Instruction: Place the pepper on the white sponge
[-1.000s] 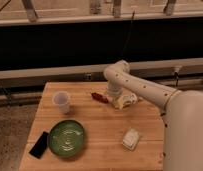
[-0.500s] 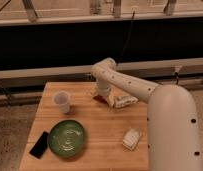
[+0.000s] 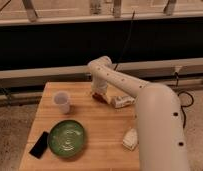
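No readable writing anywhere. White arm reaches from lower right across the wooden counter (image 3: 102, 137), elbow raised near the back edge, forearm pointing down. End effector (image 3: 98, 94) sits low at the counter's back centre, right over the pepper (image 3: 99, 97), a small dark red bit at its tip; the gripper is open. White sponge (image 3: 130, 139) lies near the right front, well apart from the pepper. Clear bottle (image 3: 122, 101) just right of the end effector. Translucent cup (image 3: 62, 101) at left, green bowl (image 3: 67, 138) front left, black phone (image 3: 39, 144) beside it. Dark wall and railing behind.
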Robot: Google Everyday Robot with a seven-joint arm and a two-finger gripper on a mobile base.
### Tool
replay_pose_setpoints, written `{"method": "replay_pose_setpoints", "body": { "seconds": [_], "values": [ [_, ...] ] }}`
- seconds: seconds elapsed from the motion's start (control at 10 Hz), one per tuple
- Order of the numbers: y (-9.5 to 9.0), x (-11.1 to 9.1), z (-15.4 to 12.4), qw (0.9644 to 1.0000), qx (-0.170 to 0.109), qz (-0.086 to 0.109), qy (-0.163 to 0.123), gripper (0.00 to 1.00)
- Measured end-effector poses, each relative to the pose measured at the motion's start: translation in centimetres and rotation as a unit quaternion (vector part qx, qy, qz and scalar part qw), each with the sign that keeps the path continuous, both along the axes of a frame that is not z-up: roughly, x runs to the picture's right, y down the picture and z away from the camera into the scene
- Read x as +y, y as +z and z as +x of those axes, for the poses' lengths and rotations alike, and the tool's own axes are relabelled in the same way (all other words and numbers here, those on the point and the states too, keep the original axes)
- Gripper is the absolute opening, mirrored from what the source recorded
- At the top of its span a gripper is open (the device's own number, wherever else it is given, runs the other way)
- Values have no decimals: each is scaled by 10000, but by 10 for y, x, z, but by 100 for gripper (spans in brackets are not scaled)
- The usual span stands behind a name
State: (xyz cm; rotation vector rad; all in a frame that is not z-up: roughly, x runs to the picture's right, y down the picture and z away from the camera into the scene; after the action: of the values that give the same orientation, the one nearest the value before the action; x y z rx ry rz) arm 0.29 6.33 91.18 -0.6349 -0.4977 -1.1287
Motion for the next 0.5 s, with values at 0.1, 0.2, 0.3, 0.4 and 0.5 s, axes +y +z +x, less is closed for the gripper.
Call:
{"method": "replay_pose_setpoints", "body": {
  "seconds": [0.1, 0.2, 0.3, 0.4, 0.5],
  "values": [
    [7, -9, 1, 9999, -145, 24, -48, 80],
    [13, -15, 1, 9995, -284, 60, -87, 80],
    [14, -18, 3, 9992, -372, 80, -108, 80],
    [17, -21, 6, 9987, -472, 120, -119, 80],
    [21, -25, 7, 9977, -630, 176, -153, 80]
  ]
}}
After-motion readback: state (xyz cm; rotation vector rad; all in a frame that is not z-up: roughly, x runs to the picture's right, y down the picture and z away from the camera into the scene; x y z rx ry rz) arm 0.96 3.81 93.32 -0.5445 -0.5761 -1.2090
